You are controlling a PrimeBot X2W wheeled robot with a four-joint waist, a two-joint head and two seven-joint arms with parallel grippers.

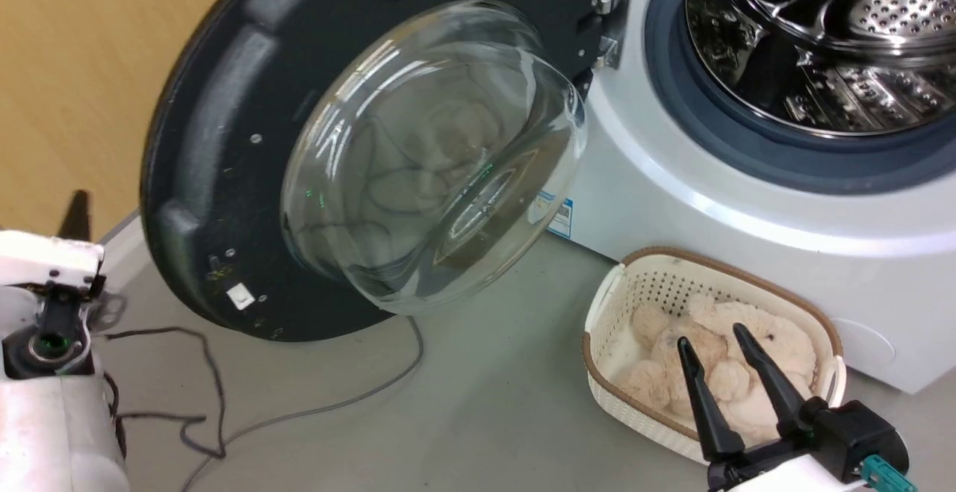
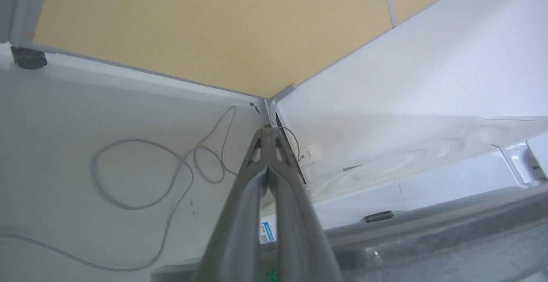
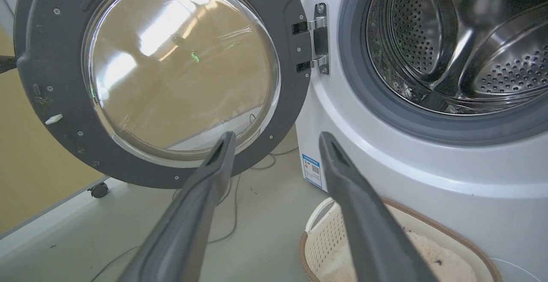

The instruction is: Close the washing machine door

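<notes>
The washing machine door stands wide open, swung left on its metal hinge, its glass bowl bulging toward me. The white washing machine shows its steel drum and grey gasket. My right gripper is open at the lower right, over the basket and apart from the door. In the right wrist view it points at the door's lower rim and the hinge. My left gripper sits left of the door's outer edge, shut and holding nothing.
A white woven basket with beige plush toys stands on the floor against the washer's front. Grey cable loops across the floor under the door. A tan wall closes the left side, meeting the floor in a corner.
</notes>
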